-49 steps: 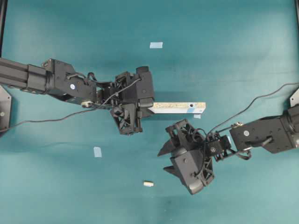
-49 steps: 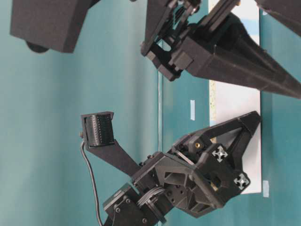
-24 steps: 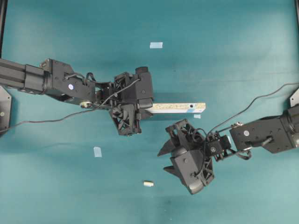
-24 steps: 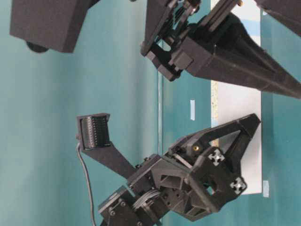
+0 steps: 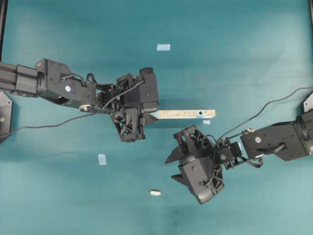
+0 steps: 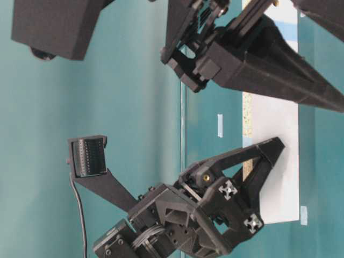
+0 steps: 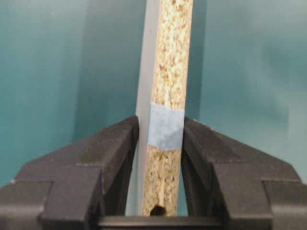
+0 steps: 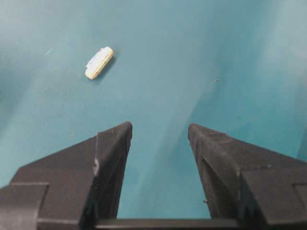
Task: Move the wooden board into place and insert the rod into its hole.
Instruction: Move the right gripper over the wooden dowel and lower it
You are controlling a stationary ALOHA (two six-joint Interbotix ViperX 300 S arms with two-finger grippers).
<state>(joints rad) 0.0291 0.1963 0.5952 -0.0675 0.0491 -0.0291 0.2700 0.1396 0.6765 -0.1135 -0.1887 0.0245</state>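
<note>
The wooden board (image 5: pixel 185 114) lies left to right at mid-table, turned up so its speckled edge faces up. A dark hole (image 5: pixel 201 114) shows near its right end. My left gripper (image 5: pixel 154 115) is shut on the board's left end. In the left wrist view its jaws (image 7: pixel 160 125) press both sides of the board (image 7: pixel 169 72) at a blue tape band, with another hole (image 7: pixel 157 210) just behind. The rod (image 5: pixel 155 193) lies loose toward the front. My right gripper (image 5: pixel 169 170) hovers open to the rod's right, and the rod (image 8: pixel 99 63) sits ahead-left of its jaws (image 8: pixel 159 130).
Small pale-blue tape squares lie on the teal table: one at the back (image 5: pixel 163 47), one front-left (image 5: pixel 101 159) and one just under the board's right end (image 5: pixel 206 122). The board's white face (image 6: pixel 271 123) shows in the table-level view.
My left gripper has drawn slightly left and rolled, tipping the board onto its long edge so it looks narrower from above. The right arm and the rod have not moved.
</note>
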